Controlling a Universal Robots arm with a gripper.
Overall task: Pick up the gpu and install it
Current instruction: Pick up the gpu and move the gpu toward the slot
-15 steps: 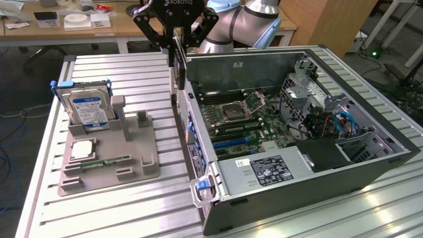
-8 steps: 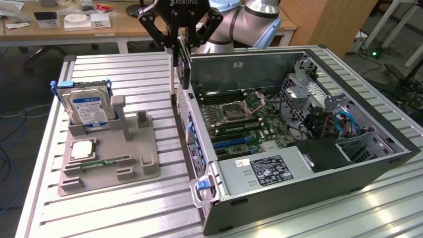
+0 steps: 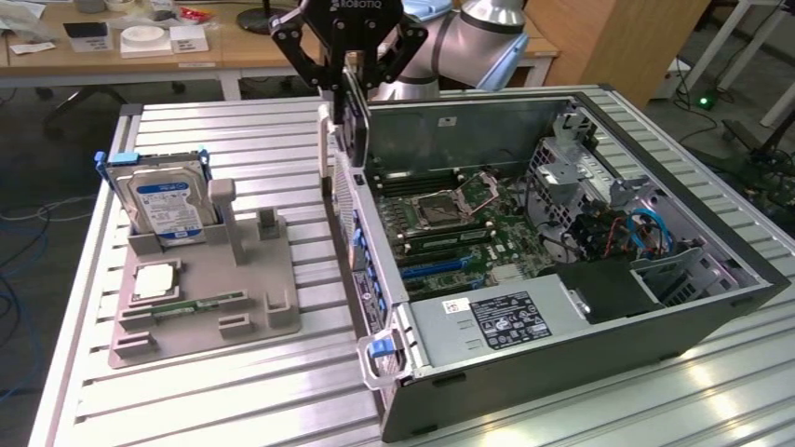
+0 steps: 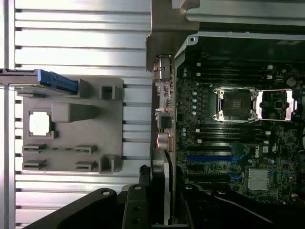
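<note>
Exterior view: the gripper (image 3: pixel 349 82) is clamped on the top edge of the gpu (image 3: pixel 353 126), which hangs upright in the air over the wall of the open computer case (image 3: pixel 559 358) on the exterior view's left. In the wrist view the card is edge-on, with the motherboard's blue slots (image 4: pixel 209 157) near beside it. My call: keep it plumb, square its edge to a slot, and go gently.

Exterior view: bright, even light from above; soft glare on table (image 3: pixel 714 386) at lower right of frame; case (image 3: pixel 597 340) inside darker. Wrist view: table slats glare white; gripper (image 4: pixel 155 168) dark, shadowed.
</note>
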